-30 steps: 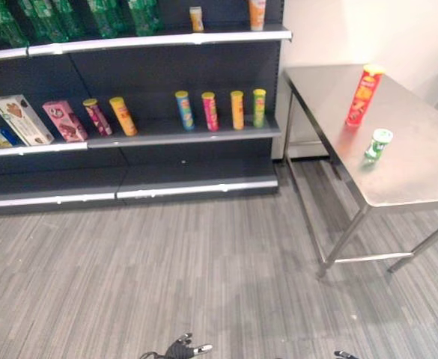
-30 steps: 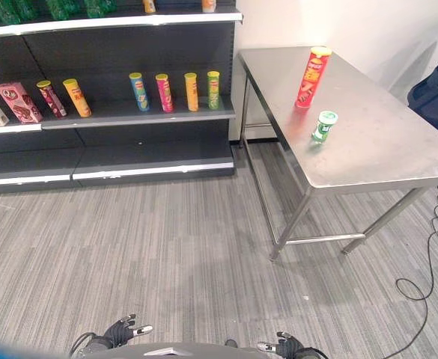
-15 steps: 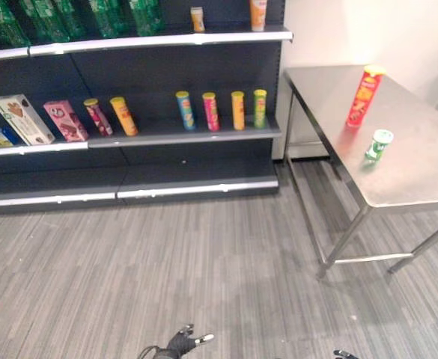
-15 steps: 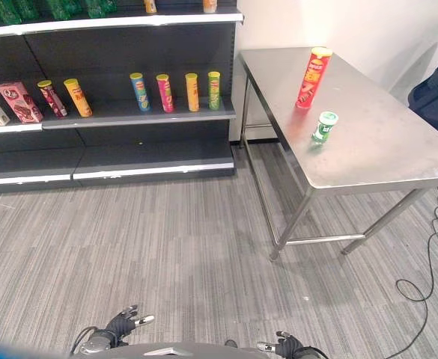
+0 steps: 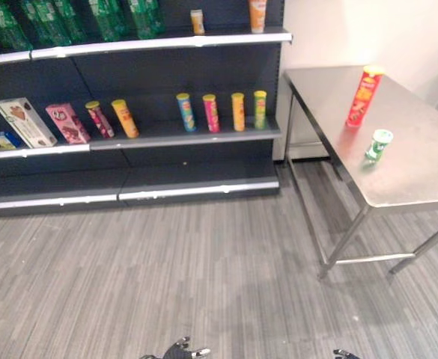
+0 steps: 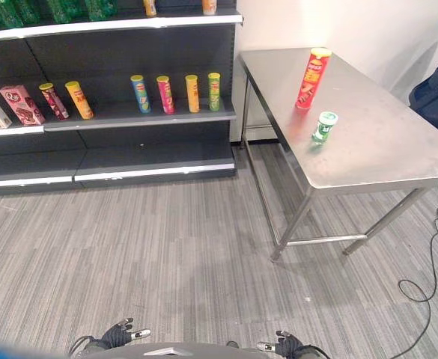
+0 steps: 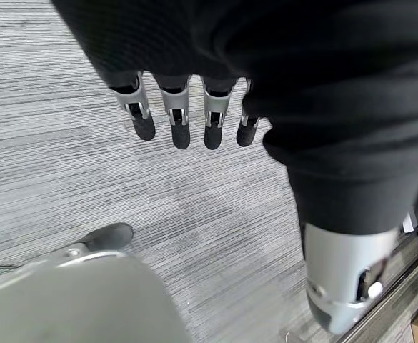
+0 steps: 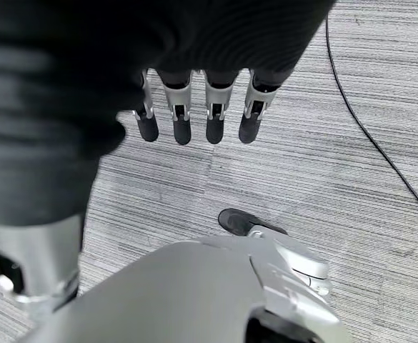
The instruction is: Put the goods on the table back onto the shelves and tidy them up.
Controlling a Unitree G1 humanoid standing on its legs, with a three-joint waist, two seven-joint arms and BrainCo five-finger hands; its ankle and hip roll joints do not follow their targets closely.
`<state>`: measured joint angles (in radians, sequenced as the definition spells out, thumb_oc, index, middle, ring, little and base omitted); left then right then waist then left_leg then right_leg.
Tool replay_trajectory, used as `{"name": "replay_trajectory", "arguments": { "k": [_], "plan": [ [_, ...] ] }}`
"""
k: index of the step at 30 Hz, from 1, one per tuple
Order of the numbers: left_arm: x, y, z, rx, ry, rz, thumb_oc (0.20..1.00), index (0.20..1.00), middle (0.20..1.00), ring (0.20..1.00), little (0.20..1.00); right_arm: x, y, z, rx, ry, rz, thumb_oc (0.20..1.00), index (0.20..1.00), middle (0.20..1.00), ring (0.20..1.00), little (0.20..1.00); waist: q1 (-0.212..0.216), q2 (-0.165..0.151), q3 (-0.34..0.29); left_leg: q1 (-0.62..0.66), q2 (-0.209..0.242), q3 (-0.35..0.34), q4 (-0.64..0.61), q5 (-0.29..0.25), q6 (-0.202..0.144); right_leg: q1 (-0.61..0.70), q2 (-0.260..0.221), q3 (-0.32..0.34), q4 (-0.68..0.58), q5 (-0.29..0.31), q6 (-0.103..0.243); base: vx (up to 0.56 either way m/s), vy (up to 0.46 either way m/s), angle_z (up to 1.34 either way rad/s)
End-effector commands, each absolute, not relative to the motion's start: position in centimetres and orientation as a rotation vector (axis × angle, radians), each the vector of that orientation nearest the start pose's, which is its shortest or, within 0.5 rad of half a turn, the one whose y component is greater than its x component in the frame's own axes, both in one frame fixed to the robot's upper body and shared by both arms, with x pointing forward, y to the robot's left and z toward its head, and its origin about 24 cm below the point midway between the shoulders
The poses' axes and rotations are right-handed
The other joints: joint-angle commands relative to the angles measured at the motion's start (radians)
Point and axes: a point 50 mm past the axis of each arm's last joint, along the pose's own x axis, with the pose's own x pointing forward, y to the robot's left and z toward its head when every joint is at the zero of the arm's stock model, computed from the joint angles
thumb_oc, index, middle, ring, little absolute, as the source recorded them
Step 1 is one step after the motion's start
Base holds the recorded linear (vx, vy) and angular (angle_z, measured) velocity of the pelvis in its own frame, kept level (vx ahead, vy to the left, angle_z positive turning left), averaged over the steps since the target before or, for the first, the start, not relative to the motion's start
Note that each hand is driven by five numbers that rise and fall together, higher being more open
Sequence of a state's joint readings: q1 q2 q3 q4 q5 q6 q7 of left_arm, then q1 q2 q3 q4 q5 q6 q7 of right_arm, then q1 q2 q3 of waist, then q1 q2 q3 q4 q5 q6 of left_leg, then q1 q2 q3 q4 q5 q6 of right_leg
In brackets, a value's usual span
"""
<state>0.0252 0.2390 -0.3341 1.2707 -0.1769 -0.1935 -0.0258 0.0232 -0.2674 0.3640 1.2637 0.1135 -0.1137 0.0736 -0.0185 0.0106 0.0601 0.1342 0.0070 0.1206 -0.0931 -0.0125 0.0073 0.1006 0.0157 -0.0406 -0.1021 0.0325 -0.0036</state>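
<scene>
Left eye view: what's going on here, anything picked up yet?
Nothing picked up yet. The tall red can and the small green can both stand on the steel table, to the right of the shelves, where other cans and boxes sit. The left hand and right hand hang low over the grey floor, fingers relaxed and holding nothing. The robot stands back from both table and shelves, so the tidy-up has not started.

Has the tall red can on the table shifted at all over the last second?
No. The tall red can stands upright at the same spot near the table's far edge, just beyond the small green can, as before.
</scene>
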Motion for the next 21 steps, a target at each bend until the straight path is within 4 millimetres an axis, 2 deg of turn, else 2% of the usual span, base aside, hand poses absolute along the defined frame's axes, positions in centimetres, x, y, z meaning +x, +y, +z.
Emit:
{"name": "replay_trajectory", "arguments": {
  "k": [1, 5, 12, 13, 14, 15, 17, 19, 21],
  "plan": [
    [11.1, 22.1, -15.6, 0.23, 1.06, -0.039, 1.0, 1.0, 1.0, 1.0, 1.0, 8.6, -22.8, -16.2, -0.392, 1.195, 0.213, 1.0, 1.0, 1.0, 1.0, 1.0, 0.008, -0.042, 0.001, 0.006, 0.014, -0.031, 0.006, -0.044, -0.061, 0.025, -0.08, -0.004, 0.034, -0.074, 0.115, -0.01, 0.034, 0.04],
    [11.7, 22.0, -15.5, 0.23, 1.035, -0.041, 1.0, 1.0, 1.0, 1.0, 1.0, 8.9, -22.9, -16.1, -0.397, 1.186, 0.215, 1.0, 1.0, 1.0, 1.0, 1.0, 0.017, -0.046, 0.002, -0.003, 0.003, -0.036, 0.006, -0.046, -0.051, 0.015, -0.091, -0.007, 0.038, -0.067, 0.123, -0.01, 0.053, 0.07],
    [11.1, 22.2, -15.6, 0.259, 1.062, -0.057, 1.0, 1.0, 1.0, 1.0, 1.0, 9.8, -22.5, -16.0, -0.396, 1.168, 0.228, 1.0, 1.0, 1.0, 1.0, 1.0, 0.03, -0.046, 0.001, -0.017, -0.02, -0.035, 0.006, -0.051, -0.027, -0.017, -0.115, 0.008, 0.063, -0.055, 0.142, 0.0, 0.1, 0.01],
    [11.3, 22.5, -15.5, 0.231, 1.049, -0.026, 1.0, 1.0, 1.0, 1.0, 1.0, 10.0, -22.5, -16.0, -0.39, 1.161, 0.222, 1.0, 1.0, 1.0, 1.0, 1.0, 0.034, -0.045, 0.003, -0.022, -0.03, -0.038, 0.006, -0.052, -0.015, -0.039, -0.125, 0.014, 0.099, -0.059, 0.15, -0.03, 0.15, -0.03],
    [12.0, 22.6, -15.2, 0.21, 1.021, -0.007, 1.0, 1.0, 1.0, 1.0, 1.0, 10.4, -22.4, -15.9, -0.386, 1.148, 0.221, 1.0, 1.0, 1.0, 1.0, 1.0, 0.034, -0.04, 0.017, -0.03, -0.038, -0.045, 0.015, -0.055, -0.001, -0.095, -0.128, 0.029, 0.207, -0.071, 0.159, -0.06, 0.268, -0.04],
    [12.5, 22.7, -15.0, 0.222, 1.007, -0.011, 1.0, 1.0, 1.0, 1.0, 1.0, 10.9, -22.5, -15.7, -0.388, 1.134, 0.218, 1.0, 1.0, 1.0, 1.0, 1.0, 0.025, -0.033, 0.041, -0.026, -0.051, -0.054, 0.024, -0.06, 0.02, -0.17, -0.136, 0.052, 0.352, -0.044, 0.175, -0.07, 0.249, -0.05],
    [12.8, 22.7, -15.0, 0.289, 1.013, -0.058, 1.0, 1.0, 1.0, 1.0, 1.0, 11.2, -22.6, -15.6, -0.392, 1.128, 0.22, 1.0, 1.0, 1.0, 1.0, 1.0, 0.001, -0.026, 0.073, 0.009, -0.069, -0.052, 0.017, -0.071, 0.04, -0.264, -0.151, 0.057, 0.53, 0.047, 0.179, 0.03, 0.22, -0.07],
    [13.0, 22.6, -14.9, 0.312, 1.012, -0.084, 1.0, 1.0, 1.0, 1.0, 1.0, 10.9, -22.6, -15.7, -0.397, 1.135, 0.228, 1.0, 1.0, 1.0, 1.0, 1.0, -0.014, -0.014, 0.081, 0.029, -0.062, -0.061, 0.015, -0.078, 0.039, -0.307, -0.13, 0.06, 0.57, 0.03, 0.161, 0.13, 0.106, 0.0],
    [13.3, 22.5, -14.8, 0.323, 0.999, -0.102, 1.0, 1.0, 1.0, 1.0, 1.0, 10.6, -22.8, -15.7, -0.405, 1.147, 0.232, 1.0, 1.0, 1.0, 1.0, 1.0, -0.029, -0.009, 0.081, 0.042, -0.062, -0.067, 0.011, -0.088, 0.034, -0.336, -0.096, 0.063, 0.503, -0.004, 0.149, 0.18, 0.018, 0.18]
  ]
}}
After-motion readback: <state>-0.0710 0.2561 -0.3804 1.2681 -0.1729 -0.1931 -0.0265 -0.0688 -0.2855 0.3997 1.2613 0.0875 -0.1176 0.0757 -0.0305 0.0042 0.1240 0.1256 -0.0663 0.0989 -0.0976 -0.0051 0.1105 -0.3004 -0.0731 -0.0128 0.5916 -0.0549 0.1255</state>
